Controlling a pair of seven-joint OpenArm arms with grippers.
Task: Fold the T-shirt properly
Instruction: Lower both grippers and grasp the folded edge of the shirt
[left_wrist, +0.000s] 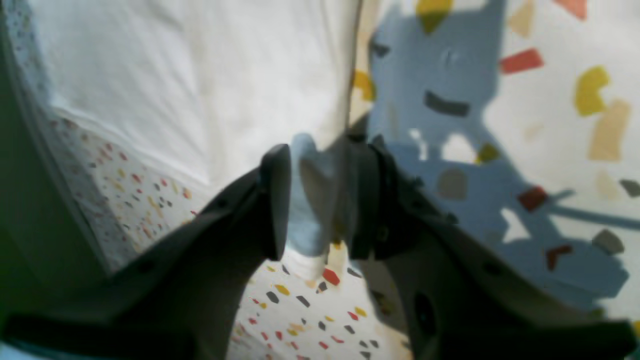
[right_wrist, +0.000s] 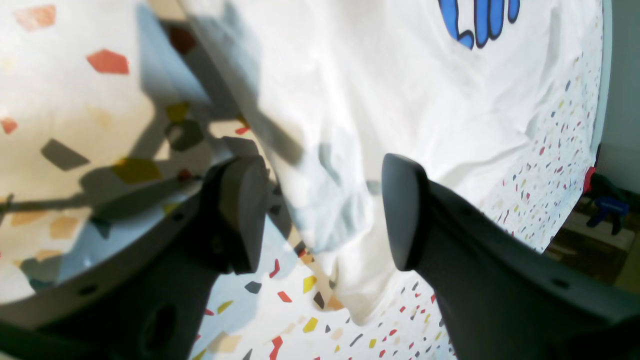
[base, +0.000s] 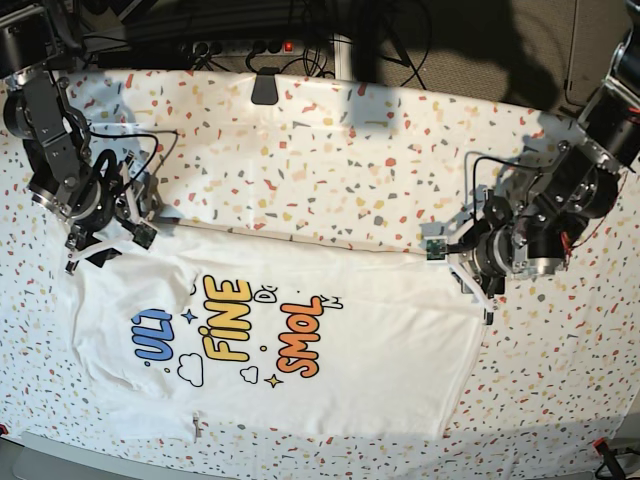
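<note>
The T-shirt (base: 280, 340) lies print-up and spread across the terrazzo tablecloth (base: 330, 150), no fold completed: the left gripper (left_wrist: 315, 200) straddles its far hem corner, while the right gripper (right_wrist: 320, 215) straddles the opposite far corner, jaws wide.

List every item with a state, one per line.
T-shirt: spread print-up, far edge lying on the tablecloth between both hands.
Left hand: part open around the T-shirt's white cloth.
Right hand: open, cloth between its fingers.
Tablecloth: lying flat.
</note>
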